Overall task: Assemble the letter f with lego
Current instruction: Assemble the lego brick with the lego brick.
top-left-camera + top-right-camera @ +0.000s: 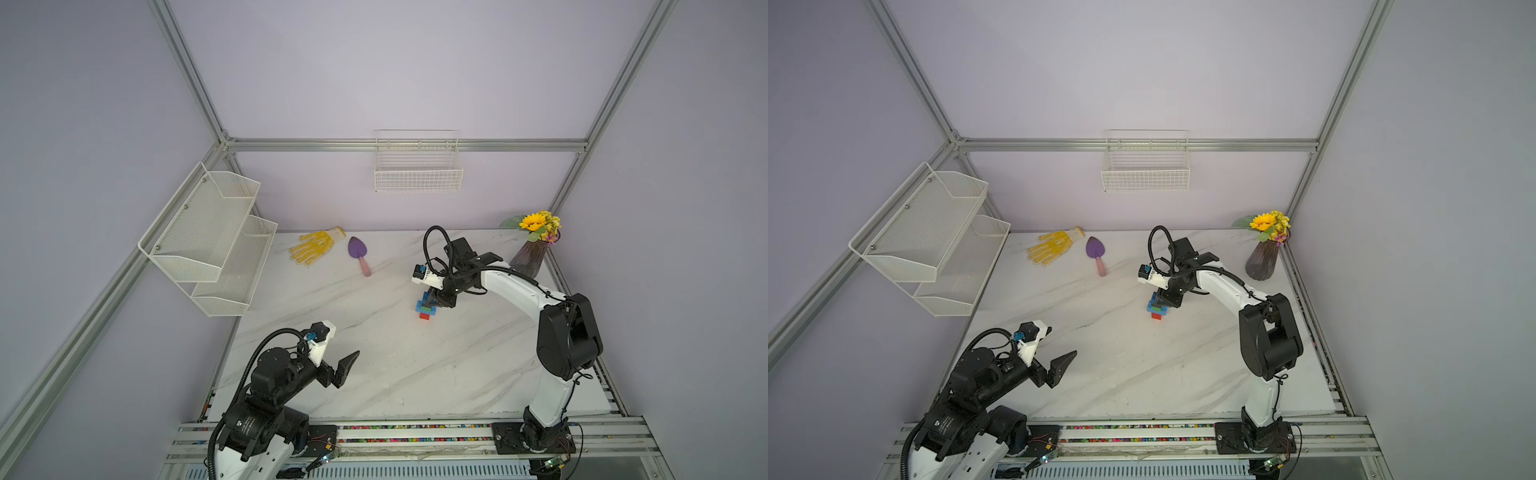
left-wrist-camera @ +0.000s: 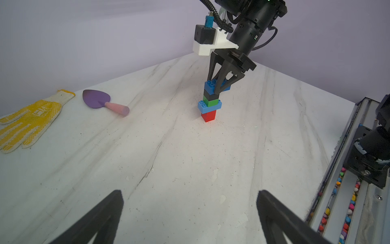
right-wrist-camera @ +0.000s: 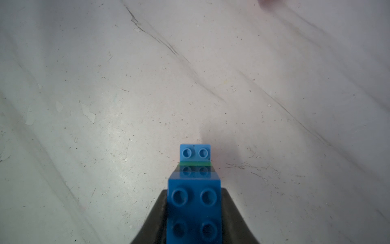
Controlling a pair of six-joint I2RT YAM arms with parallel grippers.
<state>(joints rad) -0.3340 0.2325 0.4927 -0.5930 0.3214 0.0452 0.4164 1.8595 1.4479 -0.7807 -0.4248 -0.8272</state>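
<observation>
Most of the scene is a white marbled counter (image 1: 415, 374), bare across its near half. Two arms work over it. The right arm (image 1: 515, 286) rises from its base at the near right edge, bends at the elbow and reaches in toward the middle, with its wrist turned so the right jaws point down at a slant. The left arm (image 1: 274, 374) sits folded low at the near left corner, its forearm aimed at the middle of the counter; the left jaws are spread wide with nothing between them.

A vase (image 1: 528, 257) of flowers stands in the far right corner. A yellow glove (image 1: 316, 245) and a purple trowel (image 1: 359, 253) lie side by side near the back wall.

The lego (image 2: 210, 101) stands as one upright stack right of the counter's middle, directly under the right wrist. From the counter up it is a red brick (image 2: 209, 116), a lower blue brick (image 2: 209, 107), a green brick (image 2: 210, 102), a black brick (image 2: 209, 96) and a top blue brick (image 3: 194, 211). The right jaws are closed narrowly on the long sides of the top blue brick.
</observation>
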